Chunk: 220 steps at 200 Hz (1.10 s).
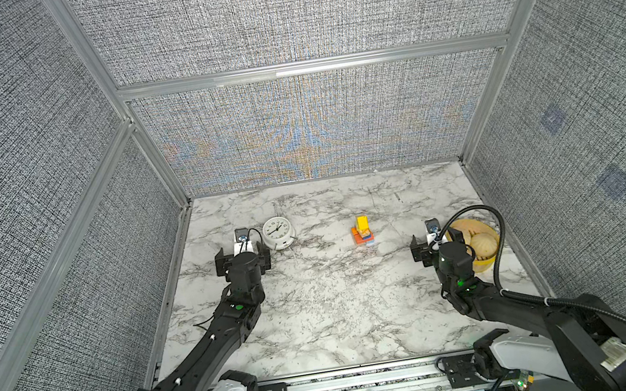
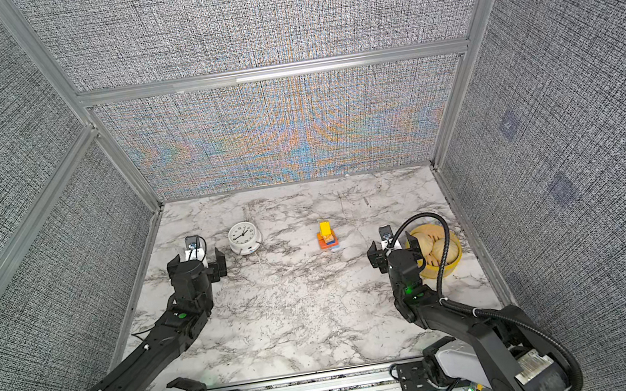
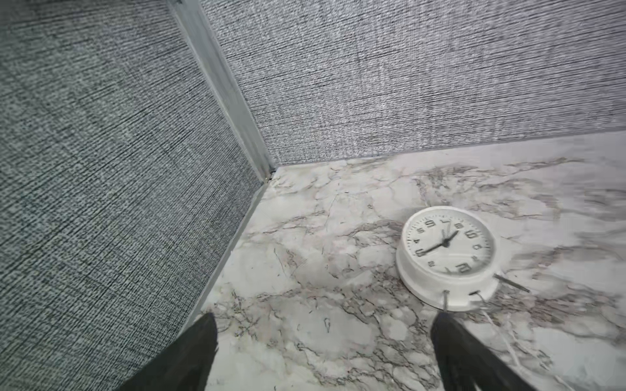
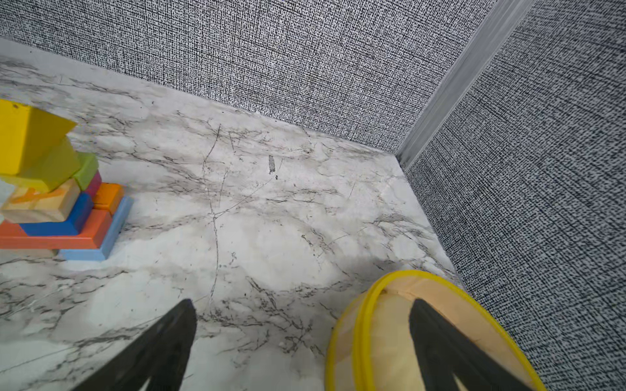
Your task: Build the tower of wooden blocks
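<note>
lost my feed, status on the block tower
Left jaws, right jaws open, empty. Tower standing mid-table, yellow block on top. Clock and bowl clear of it.

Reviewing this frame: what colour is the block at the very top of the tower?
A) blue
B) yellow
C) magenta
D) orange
B: in both top views and the right wrist view, a yellow block sits at the top of the tower, with every other colour lower in the stack.
</note>
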Motion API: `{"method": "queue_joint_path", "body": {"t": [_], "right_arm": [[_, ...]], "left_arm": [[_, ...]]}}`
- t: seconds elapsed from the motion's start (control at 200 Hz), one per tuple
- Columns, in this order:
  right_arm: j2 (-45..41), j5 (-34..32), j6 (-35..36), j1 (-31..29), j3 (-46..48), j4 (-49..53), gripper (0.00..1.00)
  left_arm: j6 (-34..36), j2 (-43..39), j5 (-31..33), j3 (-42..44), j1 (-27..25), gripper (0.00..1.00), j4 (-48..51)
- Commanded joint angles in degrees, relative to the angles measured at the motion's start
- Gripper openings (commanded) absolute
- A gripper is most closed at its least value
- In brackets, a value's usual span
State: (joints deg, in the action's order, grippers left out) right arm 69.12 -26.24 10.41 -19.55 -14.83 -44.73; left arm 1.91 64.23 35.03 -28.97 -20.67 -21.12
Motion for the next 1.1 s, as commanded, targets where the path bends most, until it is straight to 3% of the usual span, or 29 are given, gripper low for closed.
{"method": "queue_joint_path", "body": {"t": [0.0, 0.12, 0.195, 0.4, 0.515, 0.78, 0.88, 1.005, 1.095], "right_arm": [[4.26, -0.8, 1.53, 0.9, -0.73, -9.07, 0.99], [9.82, -4.07, 2.58, 1.31, -0.21, -17.09, 0.99], [10.59, -1.69, 0.65, 2.5, 0.13, -15.83, 0.99], [19.61, 2.0, 1.78, 3.64, 1.6, -26.88, 0.99], [18.33, 2.83, 0.77, 4.06, 1.4, -24.25, 0.99], [19.53, 5.92, 0.75, 4.76, 3.35, -28.65, 0.99], [20.64, 7.99, 0.95, 5.2, 4.55, -31.57, 0.99], [23.88, 8.88, -0.55, 6.36, 5.56, -35.76, 0.99], [23.98, 10.11, -0.71, 6.85, 5.38, -35.58, 0.99]], "left_arm": [[-0.01, 5.34, 5.7, -1.16, 3.29, 0.99, -8.74], [2.61, 11.77, 6.08, -2.05, 7.38, 0.99, -11.2], [1.41, 13.56, 4.92, -1.47, 8.68, 0.99, -13.1], [-2.21, 16.21, -0.21, -2.06, 10.88, 0.99, -11.31], [-3.25, 18.1, -0.72, 0.41, 11.33, 0.99, -15.15], [-2.77, 21.7, -2.46, 2.68, 11.61, 0.99, -22.36], [-2.64, 21.26, -2.35, 3.76, 11.61, 0.99, -24.01], [-2.46, 19.38, -2.04, 10.42, 11.02, 0.99, -34.54], [-2.15, 18.64, -0.91, 10.97, 9.68, 0.99, -34.64]]}}
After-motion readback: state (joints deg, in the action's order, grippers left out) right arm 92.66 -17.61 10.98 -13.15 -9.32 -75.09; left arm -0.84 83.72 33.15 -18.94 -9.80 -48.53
